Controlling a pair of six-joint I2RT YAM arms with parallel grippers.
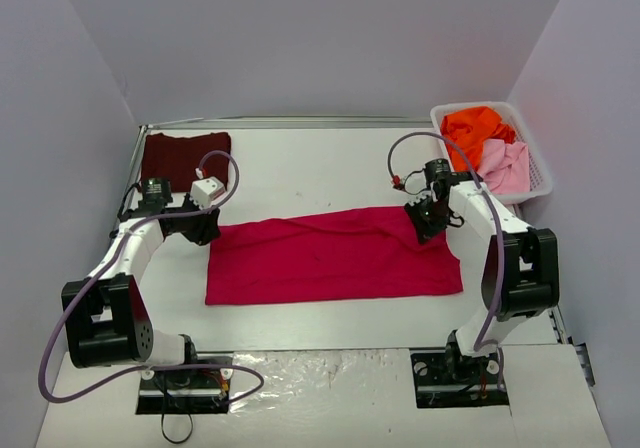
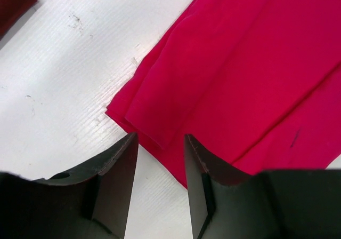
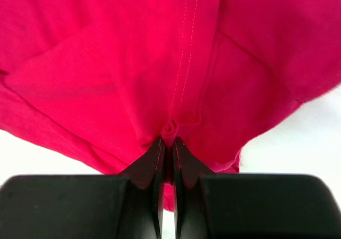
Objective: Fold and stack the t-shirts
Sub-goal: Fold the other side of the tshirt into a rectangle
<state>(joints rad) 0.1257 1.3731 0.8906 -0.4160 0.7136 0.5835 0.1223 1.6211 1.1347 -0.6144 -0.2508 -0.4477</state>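
the red shirt [image 1: 335,256] lies spread in the middle of the surface [image 1: 310,173]. the right pincer [image 3: 168,142] is clamped on a fold at its far right edge. the left pincer [image 2: 160,142] has its jaws apart over the far left corner. a maroon shirt [image 1: 185,155] lies folded at the far left.

This is a robotics lab test cell. Plain pale walls [image 1: 300,38] box in a white table [image 1: 320,168] on three sides. The left arm [image 1: 130,248] and right arm [image 1: 490,218] are bolted to base plates [image 1: 185,390] at its near edge, and a purple cable [image 1: 42,368] loops loose beside them. Ahead of the left gripper [image 2: 160,140] and its spread fingers, the tabletop is scuffed, ribbed white board. Behind the right gripper [image 3: 168,143], at the far corner, a white mesh basket [image 1: 540,176] holds bundled laundry. A crimson t-shirt [image 1: 330,258] is pinched between that gripper's fingers.
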